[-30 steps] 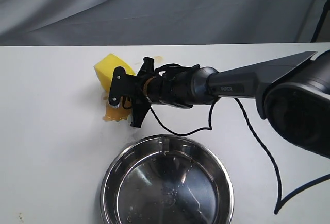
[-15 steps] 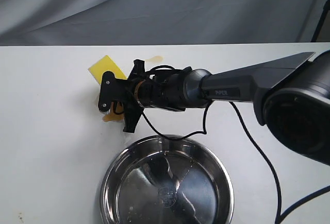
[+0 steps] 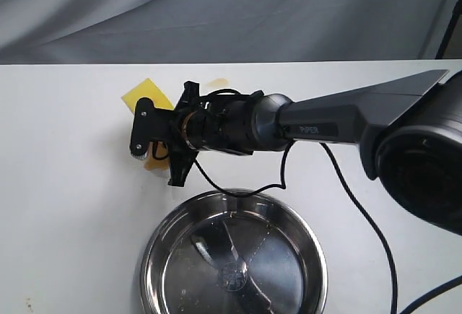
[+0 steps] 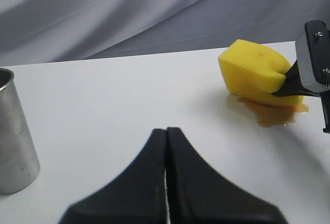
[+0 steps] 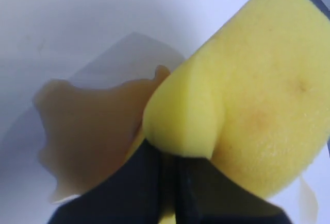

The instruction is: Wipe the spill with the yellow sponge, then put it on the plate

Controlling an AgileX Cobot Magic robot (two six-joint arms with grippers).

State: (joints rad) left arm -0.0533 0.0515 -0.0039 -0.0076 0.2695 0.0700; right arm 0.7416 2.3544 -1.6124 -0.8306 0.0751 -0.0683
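My right gripper (image 3: 148, 142) reaches across to the left of the table and is shut on the yellow sponge (image 3: 144, 92). The foam bulges around the black fingers (image 5: 149, 183). The sponge (image 5: 258, 90) presses down at the edge of the amber spill (image 5: 87, 131). In the exterior view only a sliver of the spill (image 3: 152, 164) shows under the gripper. The left wrist view shows the sponge (image 4: 255, 69) over the puddle (image 4: 273, 112), pinched by the right finger (image 4: 313, 59). The steel plate (image 3: 162, 245) lies in front, empty. My left gripper (image 4: 166, 130) is shut on nothing, hovering apart.
A faint amber smear (image 3: 216, 81) marks the table behind the right arm. The arm's black cable (image 3: 361, 206) loops over the table beside the plate. A shiny steel wall (image 4: 13, 141) stands at the edge of the left wrist view. Grey cloth hangs behind the table.
My right gripper has slid leftward with the sponge across the puddle. Less amber liquid shows beneath it than a second ago.
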